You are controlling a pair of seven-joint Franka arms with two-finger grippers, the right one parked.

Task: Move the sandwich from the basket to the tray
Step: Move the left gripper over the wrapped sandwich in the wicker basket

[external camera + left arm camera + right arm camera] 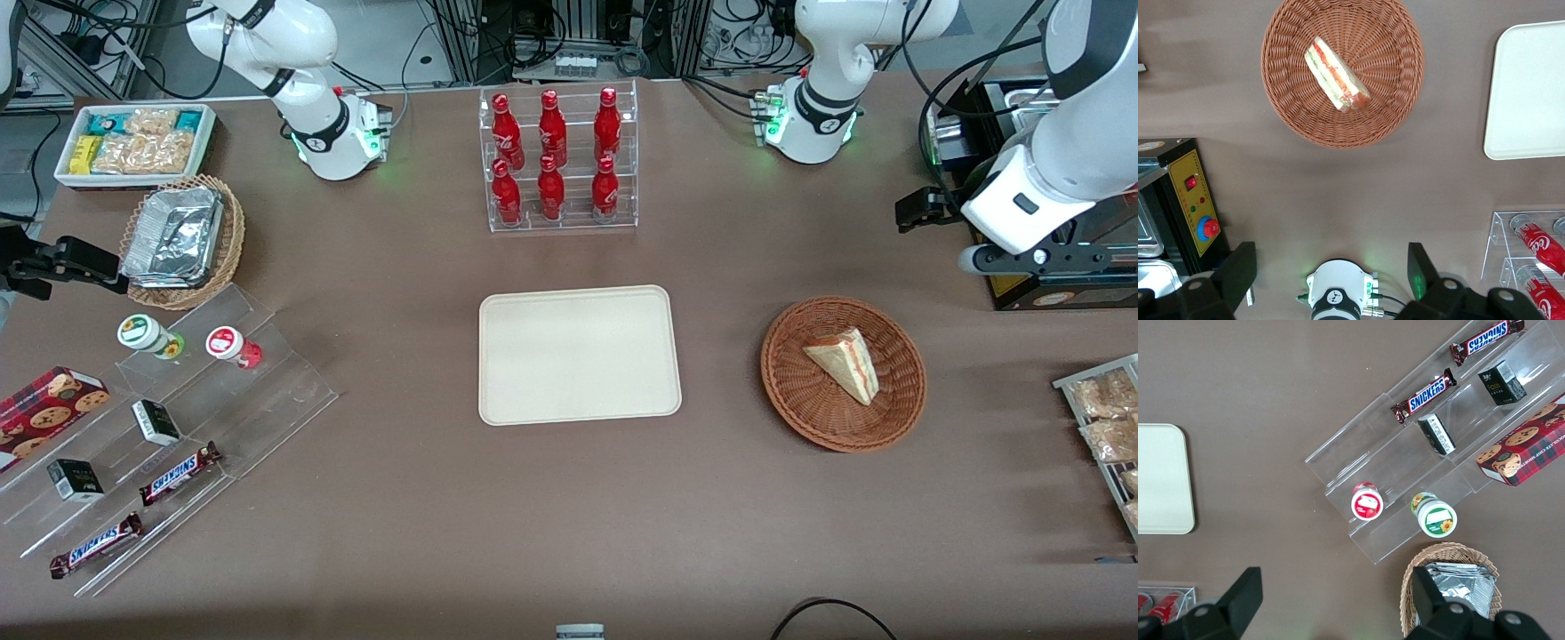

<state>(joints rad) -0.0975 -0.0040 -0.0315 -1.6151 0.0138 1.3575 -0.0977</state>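
Note:
The sandwich (pixel 843 363) (pixel 1336 73), a pale wedge with red, green and white layers on its cut edge, lies in the round reddish-brown wicker basket (pixel 800 409) (pixel 1285 107). The cream tray (pixel 578 356) (pixel 1531 93) lies flat at the table's middle, beside the basket, with nothing on it. My gripper (pixel 920 209) (pixel 1331 273) hangs high above the table, farther from the front camera than the basket and toward the working arm's end. It is open, with its fingers (pixel 1238 273) wide apart and nothing between them.
A clear rack of red cola bottles (pixel 560 160) stands farther back than the tray. A black control box (pixel 1049 276) (pixel 1195 213) sits under my arm. Snack packets (pixel 1102 418) lie at the table's edge. Toward the parked arm's end are a tan foil-tray basket (pixel 182 240) and an acrylic snack stand (pixel 160 418).

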